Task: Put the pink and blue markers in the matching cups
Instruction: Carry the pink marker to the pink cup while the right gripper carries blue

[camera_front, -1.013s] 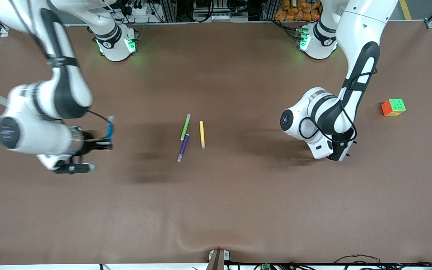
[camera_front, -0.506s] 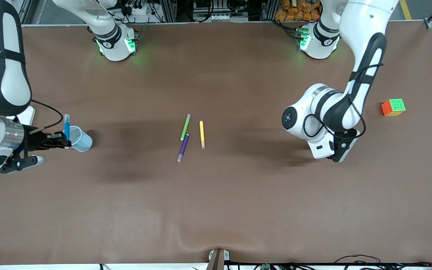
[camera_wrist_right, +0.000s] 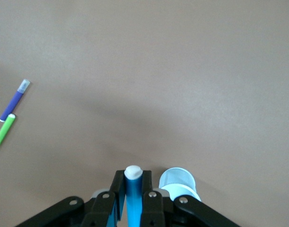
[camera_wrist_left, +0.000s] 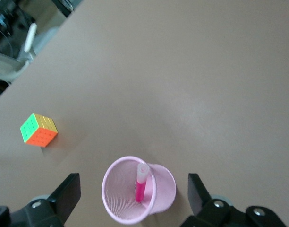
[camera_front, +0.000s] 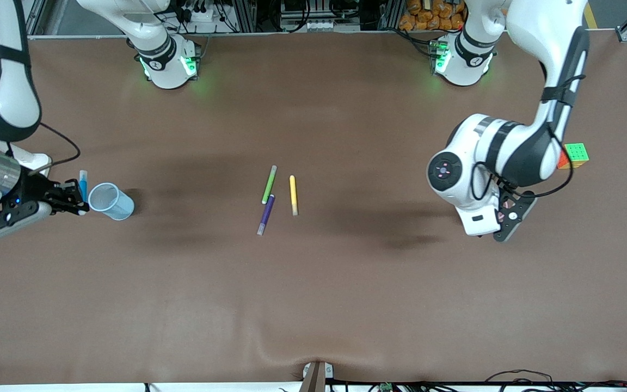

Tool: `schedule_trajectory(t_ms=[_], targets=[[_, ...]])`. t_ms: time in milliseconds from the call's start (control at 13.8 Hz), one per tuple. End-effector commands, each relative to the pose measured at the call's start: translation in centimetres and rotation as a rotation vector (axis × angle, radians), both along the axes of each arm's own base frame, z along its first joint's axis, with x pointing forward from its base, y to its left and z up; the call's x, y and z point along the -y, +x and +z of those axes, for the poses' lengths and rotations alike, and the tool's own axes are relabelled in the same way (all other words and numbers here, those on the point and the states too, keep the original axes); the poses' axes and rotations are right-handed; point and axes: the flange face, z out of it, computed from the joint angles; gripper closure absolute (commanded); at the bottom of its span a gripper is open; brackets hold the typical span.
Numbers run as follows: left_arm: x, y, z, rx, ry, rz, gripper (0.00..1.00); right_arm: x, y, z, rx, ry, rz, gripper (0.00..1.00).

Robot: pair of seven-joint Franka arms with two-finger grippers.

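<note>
The pink marker [camera_wrist_left: 141, 183] stands in the pale pink cup [camera_wrist_left: 161, 194], leaning on its wall. My left gripper [camera_wrist_left: 133, 182] is open above that cup, with one finger on each side and nothing between them. In the front view the left gripper [camera_front: 511, 216] and its arm hide the pink cup. My right gripper [camera_front: 79, 198] is shut on the blue marker [camera_front: 83, 181], held upright. It hangs just beside the pale blue cup [camera_front: 111, 201], toward the right arm's end of the table. The right wrist view shows the blue marker [camera_wrist_right: 133, 196] between the fingers and the blue cup [camera_wrist_right: 179, 182] next to them.
A green pen [camera_front: 269, 184], a purple pen [camera_front: 265, 214] and a yellow pen [camera_front: 293, 195] lie together mid-table. A colourful puzzle cube [camera_front: 576, 153] sits toward the left arm's end, partly covered by the left arm.
My right gripper carried the blue marker toward the right arm's end, uncovering the blue cup and stopping just past it. My left gripper opened and its arm shifted toward the cube.
</note>
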Motion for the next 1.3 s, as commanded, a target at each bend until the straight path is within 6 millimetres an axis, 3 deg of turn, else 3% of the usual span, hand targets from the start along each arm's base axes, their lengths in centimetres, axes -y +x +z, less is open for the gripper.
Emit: schedule_trajectory(t_ms=[0, 362, 579, 1013, 1230], targets=[[-1.7, 0.8, 3.7, -0.026, -0.103, 0.021, 0.0, 1.6, -3.0, -0.9, 0.081, -0.011, 0.063, 1.0], [-3.3, 1.6, 8.5, -0.057, -0.283, -0.006, 0.0, 3.2, -4.6, -6.1, 0.241, -0.015, 0.167, 1.0], [-5.3, 1.9, 11.9, -0.061, -0.386, -0.042, 0.0, 3.5, -4.4, -7.6, 0.304, 0.005, 0.188, 1.0], [-8.1, 0.7, 17.3, -0.092, -0.499, -0.187, 0.0, 4.5, -5.7, -12.7, 0.384, 0.1, 0.228, 1.0], [-9.1, 0.0, 19.8, -0.115, -0.531, -0.293, 0.0, 4.6, -6.4, -14.0, 0.394, 0.122, 0.228, 1.0]])
